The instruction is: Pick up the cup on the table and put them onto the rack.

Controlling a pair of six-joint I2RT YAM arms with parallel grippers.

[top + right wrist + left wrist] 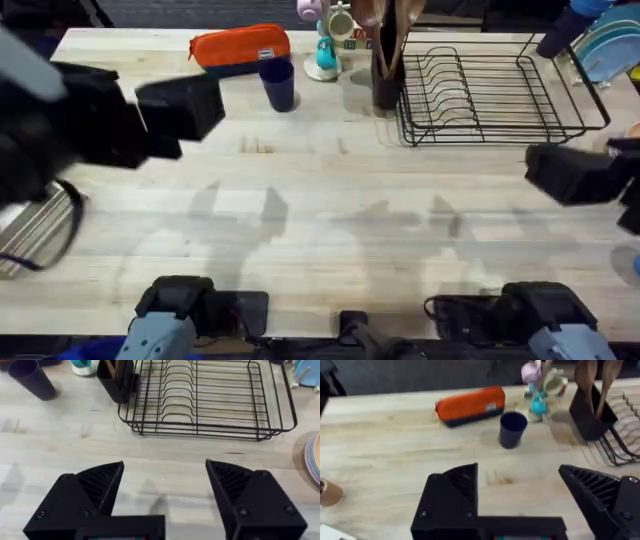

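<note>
Bright, even light leaves soft grey shadows on the table (330, 200), while the raised arms blur darkly overhead.

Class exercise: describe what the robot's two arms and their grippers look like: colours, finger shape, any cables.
Both grippers, left and right, are black, with two wedge-shaped fingers ribbed on their inner faces and small screws. The arm bases are grey-blue with black joints; a black cable runs by the right base.

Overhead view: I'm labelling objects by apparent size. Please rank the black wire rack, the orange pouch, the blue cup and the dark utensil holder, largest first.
1. the rack
2. the orange pouch
3 and 4. the utensil holder and the cup look too alike to rank, and spoons hide the holder's top.
</note>
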